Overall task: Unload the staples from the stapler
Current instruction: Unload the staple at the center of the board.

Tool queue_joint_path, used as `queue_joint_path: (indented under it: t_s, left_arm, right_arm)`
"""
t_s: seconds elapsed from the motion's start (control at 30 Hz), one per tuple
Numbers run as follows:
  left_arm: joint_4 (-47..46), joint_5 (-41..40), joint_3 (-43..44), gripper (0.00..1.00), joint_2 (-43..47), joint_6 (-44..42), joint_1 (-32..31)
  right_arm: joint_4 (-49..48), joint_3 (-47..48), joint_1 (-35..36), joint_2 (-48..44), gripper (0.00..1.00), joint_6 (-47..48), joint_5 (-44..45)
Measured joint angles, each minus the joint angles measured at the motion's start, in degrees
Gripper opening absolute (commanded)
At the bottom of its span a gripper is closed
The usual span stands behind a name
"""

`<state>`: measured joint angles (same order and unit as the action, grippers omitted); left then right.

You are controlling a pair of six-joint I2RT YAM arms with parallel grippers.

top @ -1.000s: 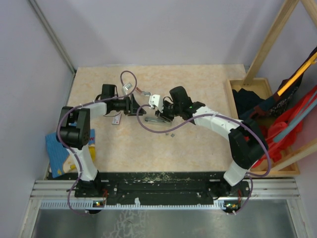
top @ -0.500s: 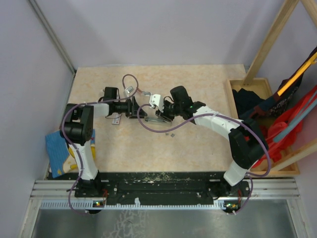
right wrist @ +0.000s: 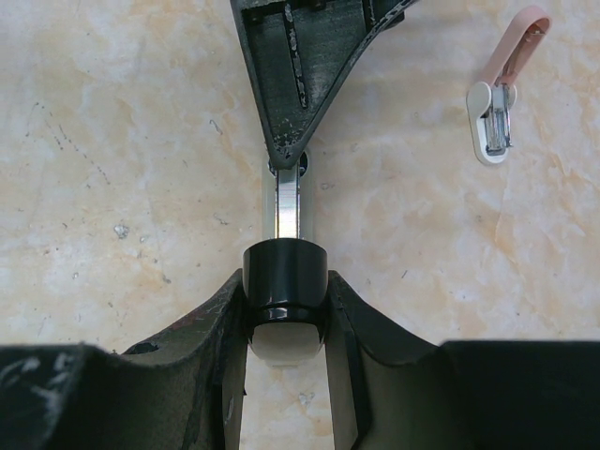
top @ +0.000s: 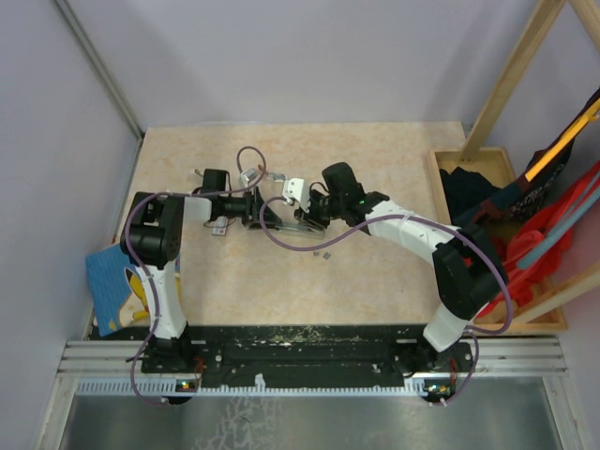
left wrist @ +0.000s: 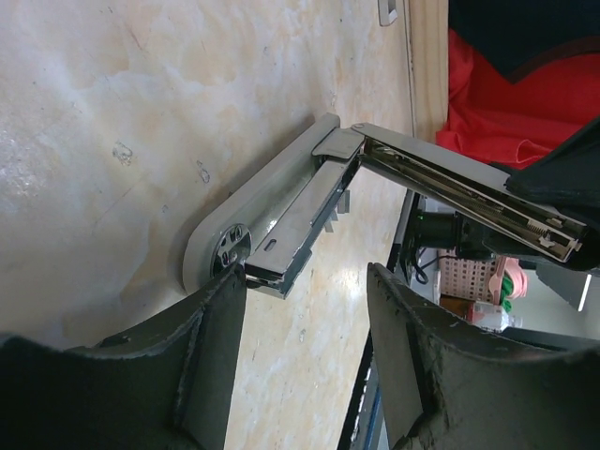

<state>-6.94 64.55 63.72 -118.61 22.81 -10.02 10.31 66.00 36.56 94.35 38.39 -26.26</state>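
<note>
Grey-based stapler (left wrist: 272, 202), one – right gripper (right wrist: 286, 302) clamping it, left gripper (left wrist: 305, 281) parted, two staples (top: 322, 254).

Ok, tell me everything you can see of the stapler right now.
The stapler lies hinged open on the marbled tabletop: grey base flat, silvery metal magazine lifted slightly off it, top arm swung higher. The right pincer clamps its black rounded end; the open left pincer straddles the opposite end.

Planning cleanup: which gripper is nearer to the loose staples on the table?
Right. The right gripper clamps the stapler close to the staples; the left gripper sits farther left, at the stapler's other end.
</note>
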Motion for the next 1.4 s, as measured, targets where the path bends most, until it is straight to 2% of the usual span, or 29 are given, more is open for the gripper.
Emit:
queue_joint_path:
  t_s: [0.23, 0.5, 0.63, 0.9, 1.13, 1.27, 1.4]
  left_arm:
    - [-3.78, 2.29, -0.24, 0.59, -2.08, 3.32, -0.5]
    - [-12.85, 4.98, -2.23, 0.58, -3.93, 9.77, -0.55]
    - [-20.87, 6.34, -4.11, 0.57, -5.09, 14.8, -0.55]
    - [-44.37, 8.87, -7.28, 0.53, -10.05, 31.41, -0.83]
    - [-50.36, 8.96, -7.54, 0.53, -10.4, 35.63, -1.51]
    - [-51.19, 8.87, -7.54, 0.46, -10.4, 36.17, -1.51]
    - [-51.25, 8.68, -7.54, 0.34, -10.43, 36.28, -1.51]
  right_arm:
    - [-0.07, 0.0, 0.0, 0.0, 0.0, 0.0, -0.39]
    - [-0.09, 0.0, 0.0, 0.02, 0.0, -0.02, -0.63]
    - [-0.15, -0.02, 0.0, 0.02, 0.0, -0.02, -0.83]
    - [-1.25, -0.46, 0.0, 0.04, 0.0, -0.02, -1.18]
    - [-1.88, -0.76, 0.0, 0.74, 0.0, -0.02, -1.6]
    - [-2.19, -0.76, -0.11, 0.76, 0.0, -0.02, -1.64]
    - [-2.4, -0.76, -0.11, 0.76, 0.0, -0.02, -1.66]
